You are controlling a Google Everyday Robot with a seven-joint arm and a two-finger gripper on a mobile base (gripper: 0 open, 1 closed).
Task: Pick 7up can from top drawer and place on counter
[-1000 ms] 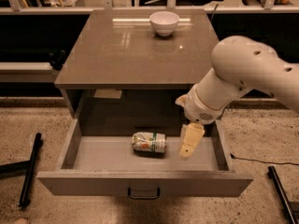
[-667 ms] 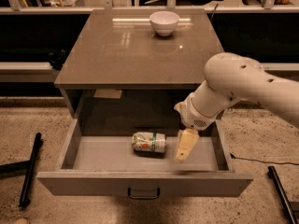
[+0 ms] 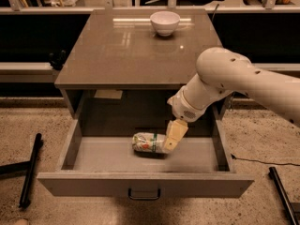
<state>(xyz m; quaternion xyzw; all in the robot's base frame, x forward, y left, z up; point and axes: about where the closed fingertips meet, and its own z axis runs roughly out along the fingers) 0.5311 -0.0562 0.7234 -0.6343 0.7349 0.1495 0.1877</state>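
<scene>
You have the wide grey-brown top drawer [image 3: 140, 184] standing open below the glossy grey-brown counter [image 3: 117, 50]. Near the middle of its floor, the dented silvery-white 7up can with a green band [image 3: 146, 143] lies on its side. A white bowl [image 3: 164, 22] sits near the counter's back edge. The cream gripper [image 3: 170, 142] hangs inside the drawer at the can's right end; you cannot tell whether its jaws are apart or clamped. The white arm [image 3: 225, 76] enters from the right.

Speckled beige stone floor [image 3: 267, 139] spans 3 to 9 o'clock; black metal rods [image 3: 30, 168] lie at 8 and 4 (jaws near centre, toward 5).
</scene>
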